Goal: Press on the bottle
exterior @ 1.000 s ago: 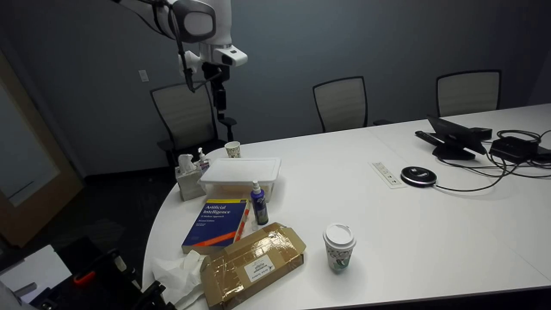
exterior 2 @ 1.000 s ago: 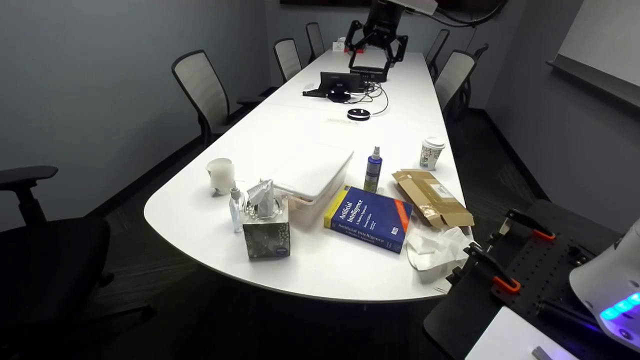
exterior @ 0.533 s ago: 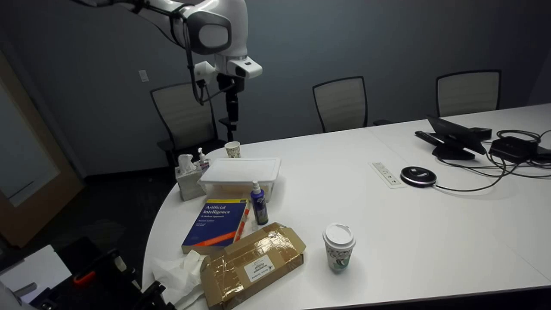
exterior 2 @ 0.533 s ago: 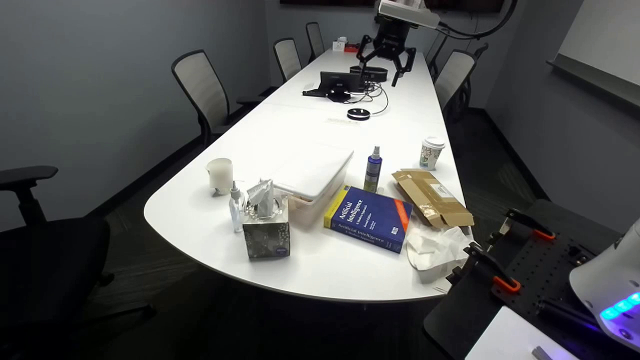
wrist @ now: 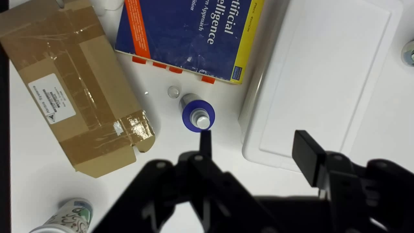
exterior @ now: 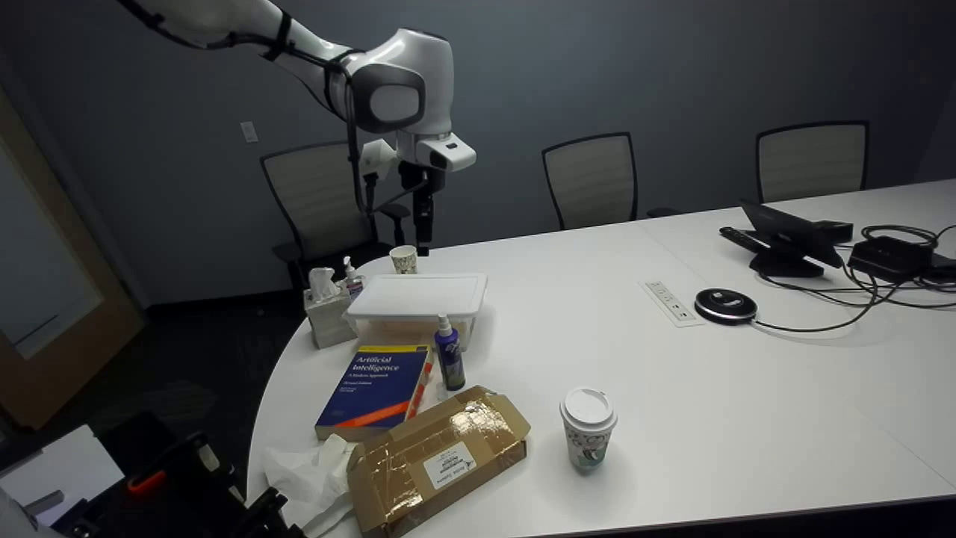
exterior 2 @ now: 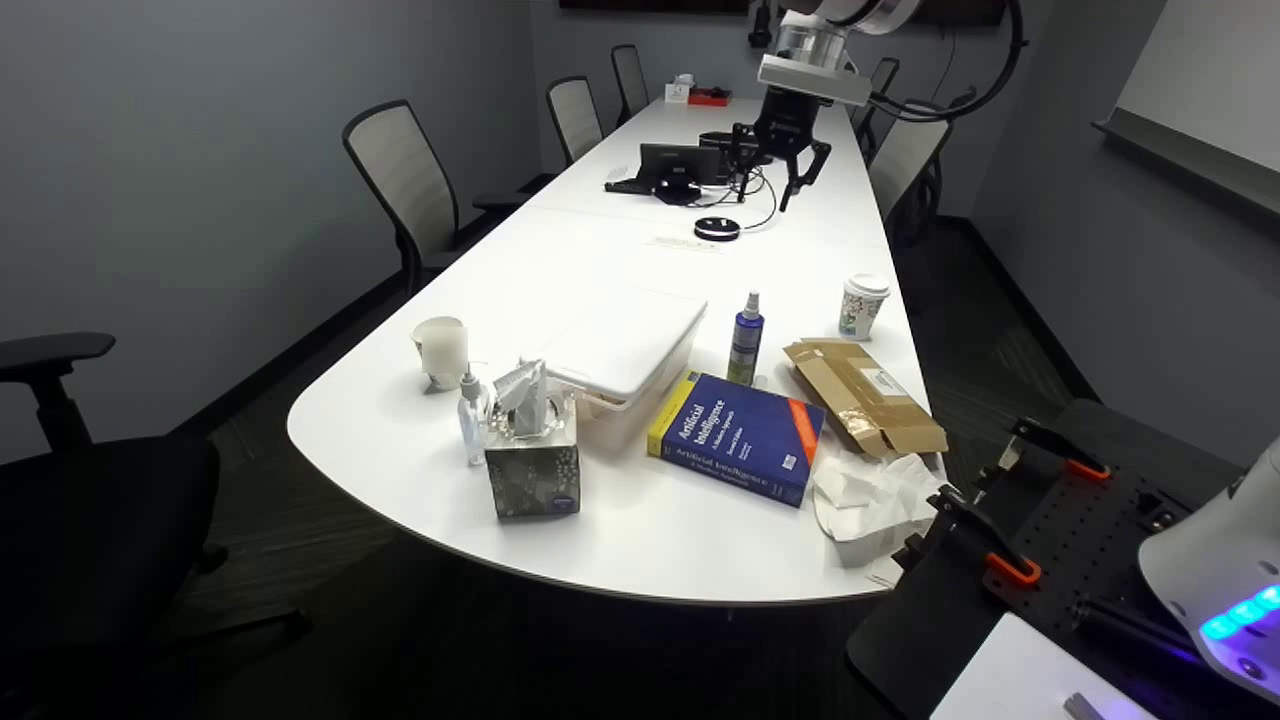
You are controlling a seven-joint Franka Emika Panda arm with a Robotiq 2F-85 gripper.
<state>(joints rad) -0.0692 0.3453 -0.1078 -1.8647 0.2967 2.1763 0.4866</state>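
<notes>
Bottle (exterior: 449,357), slim and purple with a whitish spray top, stands upright on the white surface (exterior: 597,314), toward its rounded end. Mesh-backed chairs (exterior: 594,179) line both long sides, with grey walls (exterior 2: 250,150) behind them.

Just beside the bottle's base lies a small clear round piece (wrist: 173,92). On three sides of it, near but apart, are the textbook (wrist: 190,29), the lidded storage box (wrist: 326,74) and the taped cardboard box (wrist: 74,90). Near the cardboard box stands the lidded paper cup (exterior: 588,430); farther from the bottle are a tissue box (exterior 2: 535,465), a pump dispenser (exterior 2: 473,425) and an open paper cup (exterior: 404,259).

Overhead, the arm (exterior: 433,67) extends across, wrist pointing down, and the end effector (exterior 2: 763,198) hangs higher than the bottle. Its fingers (wrist: 205,142) are spread wide, holding nothing. In the wrist view one fingertip lines up with the bottle's shoulder, yet both exterior views show them apart.
</notes>
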